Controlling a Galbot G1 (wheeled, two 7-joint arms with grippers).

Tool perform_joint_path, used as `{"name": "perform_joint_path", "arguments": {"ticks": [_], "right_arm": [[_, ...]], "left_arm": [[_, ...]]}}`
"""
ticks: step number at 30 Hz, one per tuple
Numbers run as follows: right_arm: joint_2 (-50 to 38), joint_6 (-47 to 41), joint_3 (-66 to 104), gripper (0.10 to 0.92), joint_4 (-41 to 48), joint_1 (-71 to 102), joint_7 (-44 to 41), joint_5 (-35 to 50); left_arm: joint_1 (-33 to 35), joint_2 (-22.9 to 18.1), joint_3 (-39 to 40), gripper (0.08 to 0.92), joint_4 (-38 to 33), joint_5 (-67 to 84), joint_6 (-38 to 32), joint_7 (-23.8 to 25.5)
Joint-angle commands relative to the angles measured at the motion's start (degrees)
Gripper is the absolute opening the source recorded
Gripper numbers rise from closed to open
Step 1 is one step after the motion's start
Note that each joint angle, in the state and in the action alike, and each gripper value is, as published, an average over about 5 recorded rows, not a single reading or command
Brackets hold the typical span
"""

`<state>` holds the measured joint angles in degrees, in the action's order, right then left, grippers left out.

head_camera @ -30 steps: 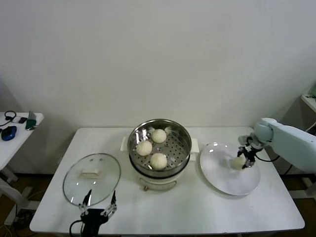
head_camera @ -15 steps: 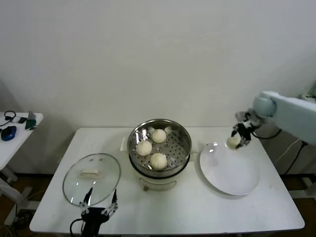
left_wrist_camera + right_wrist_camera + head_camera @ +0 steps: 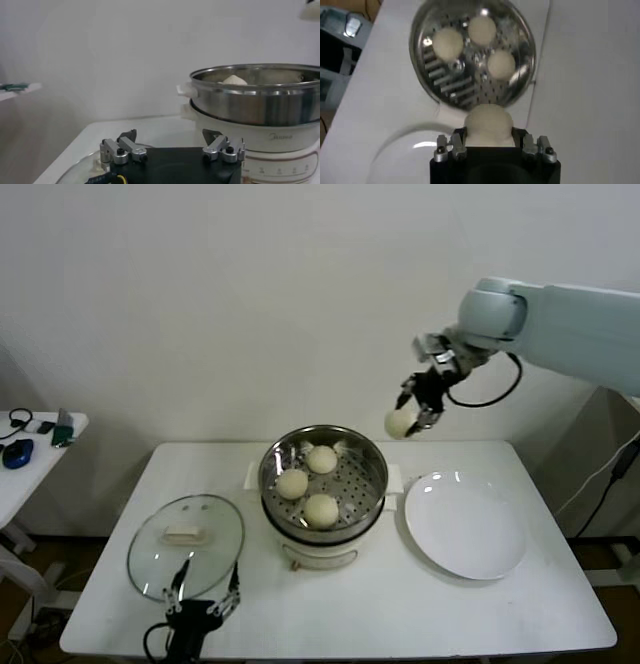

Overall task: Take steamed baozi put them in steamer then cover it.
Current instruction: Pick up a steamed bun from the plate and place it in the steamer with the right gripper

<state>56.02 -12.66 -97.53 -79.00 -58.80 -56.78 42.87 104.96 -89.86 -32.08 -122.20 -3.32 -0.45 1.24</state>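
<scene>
While three buns sit on its perforated tray, the round shiny steel steamer [image 3: 323, 481] has open room at 4 o'clock. Right gripper [image 3: 419, 408] clamps the fourth cream-white round baozi [image 3: 399, 423], high off the pot's 2 o'clock rim, clearing it. Left gripper [image 3: 201, 601], fingers spread, waits by the clear glass cover [image 3: 186, 545]. Flat white plate [image 3: 466, 525] bare.

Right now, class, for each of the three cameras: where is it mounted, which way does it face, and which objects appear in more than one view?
Head view: high, facing down-forward at steamer, cover, plate; both arms show, right end effector holding a baozi.
Left wrist view: low by the table, facing sideways at steamer; left end effector open.
Right wrist view: overhead, facing down on steamer and the held baozi.
Shared: the steamer, in all three.
</scene>
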Motion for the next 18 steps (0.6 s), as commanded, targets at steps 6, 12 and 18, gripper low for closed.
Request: {"name": "perform_joint_path", "arguments": {"ticks": [6, 12, 18], "right_arm": [[9.8, -6.7, 0.1, 0.619, -2.5, 10.1, 8.7, -0.5], [10.0, -7.8, 1.8, 0.619, 0.2, 16.4, 10.7, -5.5], [10.1, -8.2, 3.1, 0.619, 1.8, 19.2, 11.5, -7.3]], "left_arm": [[0.7, -0.1, -0.3, 0.823, -0.8, 0.1, -0.2, 0.0], [0.9, 0.0, -0.3, 0.823, -0.9, 0.0, -0.4, 0.0], [1.0, 0.0, -0.3, 0.823, -1.0, -0.2, -0.4, 0.0]]}}
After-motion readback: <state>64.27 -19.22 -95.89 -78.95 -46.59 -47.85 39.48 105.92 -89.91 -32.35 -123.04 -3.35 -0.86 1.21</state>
